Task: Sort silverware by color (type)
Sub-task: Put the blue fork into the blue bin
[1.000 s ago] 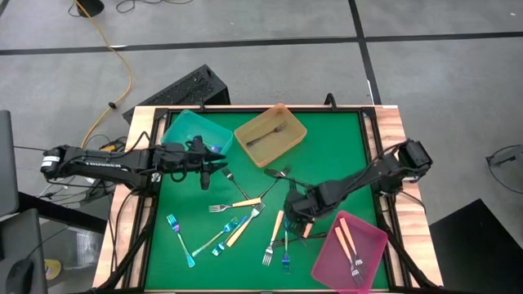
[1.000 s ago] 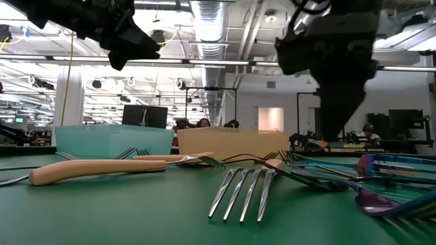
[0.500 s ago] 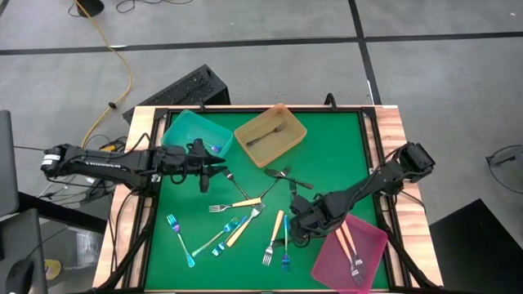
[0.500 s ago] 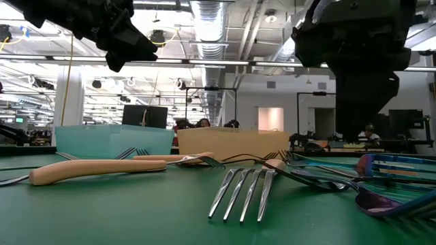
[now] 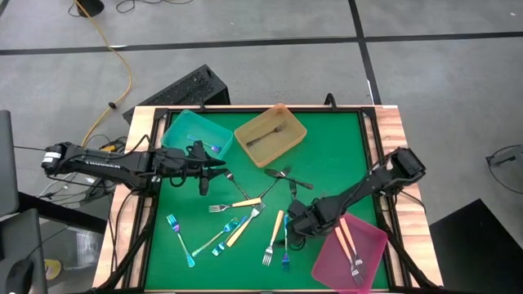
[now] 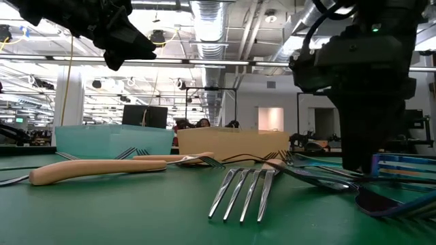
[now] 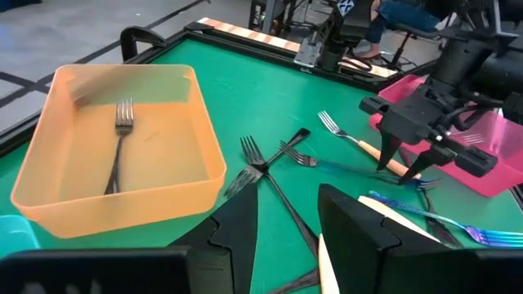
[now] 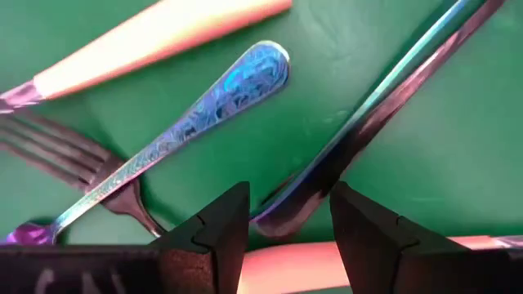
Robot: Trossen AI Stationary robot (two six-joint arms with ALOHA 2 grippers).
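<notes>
Green mat (image 5: 335, 155) w/ scattered silverware (image 5: 245, 220), office bkgd; right gripper (image 8: 282, 214) open astride iridescent handle (image 8: 359, 131), left gripper (image 7: 286, 220) open, empty.

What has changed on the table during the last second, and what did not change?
The right gripper moved slightly toward the front edge, left of the pink tray, and came down low over the forks there; its jaws are open around a blue handle, nothing held yet. The left gripper stayed above the mat beside the teal tray. No fork moved.
</notes>
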